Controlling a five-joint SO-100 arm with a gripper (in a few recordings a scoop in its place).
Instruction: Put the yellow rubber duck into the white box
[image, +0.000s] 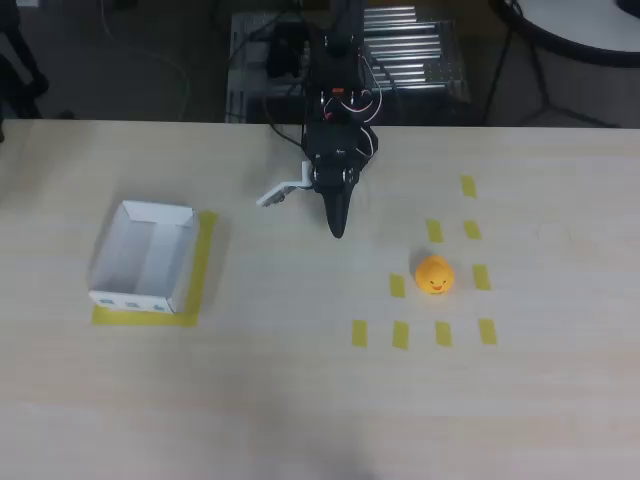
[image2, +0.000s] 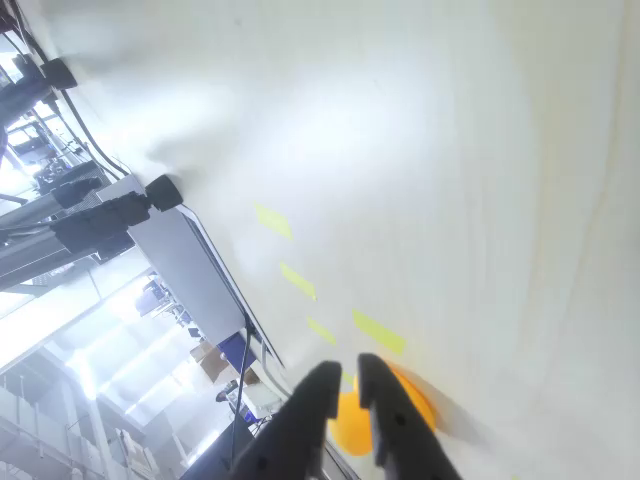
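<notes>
1. Yellow rubber duck (image: 435, 275): small, rounded, orange-yellow, with a tiny dark smiling face. It sits on the pale wood-grain surface (image: 300, 400), right of centre in the overhead view.
2. Orientation: the face is turned toward the bottom edge of the overhead view. The body reads as nearly round from above, so no clear long axis.
3. Yellow tape marks (image: 400, 335) ring the duck on its left, right, top and bottom sides; it stands among them, apart from each.
4. White box (image: 143, 258): shallow square tray with thin upright walls and small blue marks along its bottom wall. It sits at the left on a yellow tape outline, well apart from the duck.
5. Gripper (image: 337, 230): dark, pointing down-frame between box and duck, nearer the duck, touching neither.
6. Fingers (image2: 310, 415): in the wrist view the two dark tips lie close together, a narrow slit between them, nothing held. The duck (image2: 352, 425) shows partly behind them; that view is glary, so its detail is uncertain.
</notes>
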